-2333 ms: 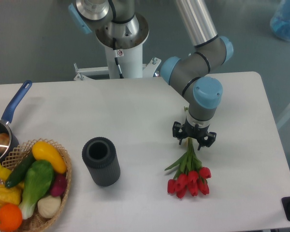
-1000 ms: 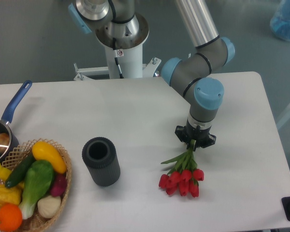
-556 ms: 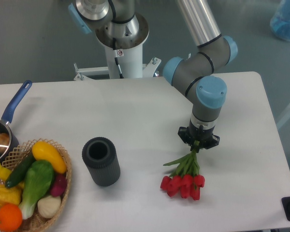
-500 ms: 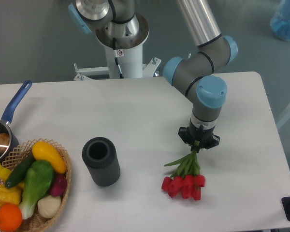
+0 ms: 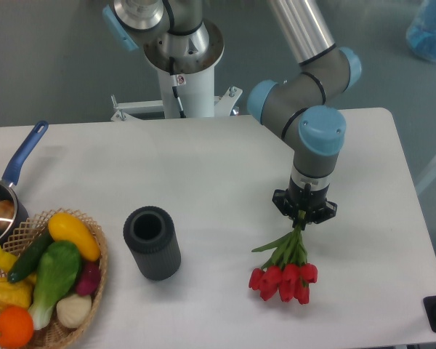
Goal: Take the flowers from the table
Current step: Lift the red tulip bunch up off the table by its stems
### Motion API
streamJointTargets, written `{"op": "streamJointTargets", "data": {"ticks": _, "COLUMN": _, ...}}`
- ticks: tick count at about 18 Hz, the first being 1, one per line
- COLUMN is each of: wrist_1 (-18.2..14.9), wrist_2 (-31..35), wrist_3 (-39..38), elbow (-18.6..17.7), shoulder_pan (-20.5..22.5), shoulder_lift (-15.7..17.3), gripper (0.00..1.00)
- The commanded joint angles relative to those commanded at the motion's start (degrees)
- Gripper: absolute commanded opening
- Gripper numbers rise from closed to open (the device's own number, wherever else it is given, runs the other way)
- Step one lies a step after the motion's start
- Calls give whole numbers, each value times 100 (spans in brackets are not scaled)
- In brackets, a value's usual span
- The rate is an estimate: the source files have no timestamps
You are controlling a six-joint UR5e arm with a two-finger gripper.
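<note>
The flowers point(image 5: 286, 267) are a bunch of red tulips with green stems, hanging heads-down toward the front of the white table point(image 5: 218, 153). My gripper point(image 5: 303, 216) is shut on the top of the stems, right of the table's middle. The red heads sit low near the tabletop; I cannot tell whether they touch it.
A dark ribbed cylinder point(image 5: 152, 243) stands upright left of the flowers. A wicker basket point(image 5: 94, 276) of toy vegetables sits at the front left, with a blue-handled pan point(image 5: 14, 174) behind it. The arm's base point(image 5: 182, 65) stands at the back edge.
The gripper closed on the stems, and since then it has carried the bunch a little to the right and forward, the heads swinging with it.
</note>
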Motion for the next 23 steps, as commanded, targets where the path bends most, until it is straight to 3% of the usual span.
{"op": "streamJointTargets", "data": {"ticks": 9, "wrist_1": 0, "wrist_2": -1107, "wrist_3": -457, "elbow": 527, "shoulder_pan": -88, "shoulder_lift": 458, "gripper": 24}}
{"op": "streamJointTargets", "data": {"ticks": 16, "wrist_1": 0, "wrist_2": -1135, "wrist_3": -492, "elbow": 791, "shoulder_pan": -79, "shoulder_lift": 422, "gripper": 24}}
{"op": "streamJointTargets", "data": {"ticks": 23, "wrist_1": -9, "wrist_2": -1152, "wrist_3": -501, "elbow": 783, "shoulder_pan": -53, "shoulder_lift": 449, "gripper": 24}}
